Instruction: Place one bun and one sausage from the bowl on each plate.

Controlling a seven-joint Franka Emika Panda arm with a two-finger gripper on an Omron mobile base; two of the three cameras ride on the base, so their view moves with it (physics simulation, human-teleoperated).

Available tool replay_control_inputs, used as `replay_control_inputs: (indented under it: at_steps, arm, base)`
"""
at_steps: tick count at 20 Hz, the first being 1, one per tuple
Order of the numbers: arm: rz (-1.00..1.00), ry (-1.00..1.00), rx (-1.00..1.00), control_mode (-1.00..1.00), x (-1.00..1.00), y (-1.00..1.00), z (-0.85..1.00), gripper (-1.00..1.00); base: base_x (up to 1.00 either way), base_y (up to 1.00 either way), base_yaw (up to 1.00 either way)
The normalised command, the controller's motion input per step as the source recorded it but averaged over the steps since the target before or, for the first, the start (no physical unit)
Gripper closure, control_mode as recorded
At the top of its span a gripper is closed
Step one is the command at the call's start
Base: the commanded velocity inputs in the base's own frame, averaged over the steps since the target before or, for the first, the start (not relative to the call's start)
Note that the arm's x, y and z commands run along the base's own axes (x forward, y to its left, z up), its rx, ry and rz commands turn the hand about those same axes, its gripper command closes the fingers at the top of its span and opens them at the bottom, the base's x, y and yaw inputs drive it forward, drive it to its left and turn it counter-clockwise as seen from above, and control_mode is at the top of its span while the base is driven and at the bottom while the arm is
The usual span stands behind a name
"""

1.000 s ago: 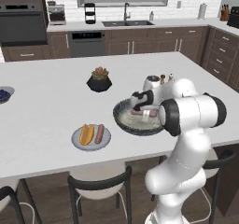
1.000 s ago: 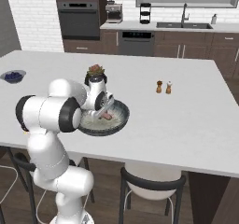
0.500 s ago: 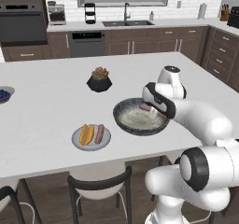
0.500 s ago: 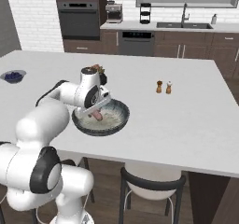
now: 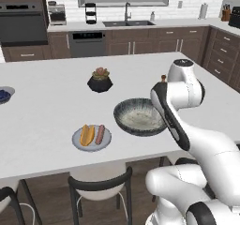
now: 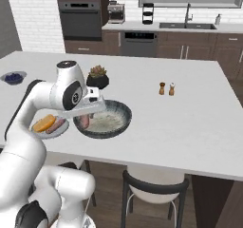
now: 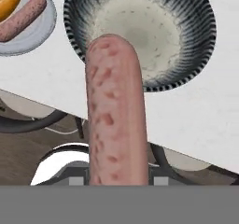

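Grey plate (image 5: 91,138): sits on the white bench (image 5: 47,116) just left of the bowl, already carrying one bun (image 5: 86,134) and one sausage (image 5: 99,133) side by side; this plate looks finished.
Bowl (image 5: 139,117): wide, dark, speckled rim; its pale inside appears empty.
Second sausage (image 7: 115,111): clamped in the tool (image 6: 84,120), lifted over the bowl's near rim.
Tool: closed on the sausage; its tips are hidden behind it.
Left to do: likely this sausage and a bun for the other plate.
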Motion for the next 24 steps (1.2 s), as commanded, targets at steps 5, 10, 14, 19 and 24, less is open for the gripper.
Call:
replay_control_inputs:
  at_steps: [5, 10, 14, 19, 24]
  arm:
    - [-0.48, 0.17, 0.04, -1.00, -0.75, 0.00, 0.91, 1.00]
    - [-0.20, 0.04, 0.15, -1.00, -0.81, 0.00, 0.45, 1.00]
    - [0.01, -0.20, 0.04, -1.00, -0.46, 0.00, -0.01, 1.00]
    - [0.00, -0.26, 0.00, -1.00, -0.27, 0.00, -0.15, 1.00]
    - [-0.01, -0.09, 0.00, 1.00, 0.00, 0.00, -0.01, 1.00]
  base:
    - [0.00, 0.00, 0.00]
    - [0.00, 0.00, 0.00]
    - [0.00, 0.00, 0.00]
    - [0.00, 0.00, 0.00]
    - [-0.02, 0.02, -0.03]
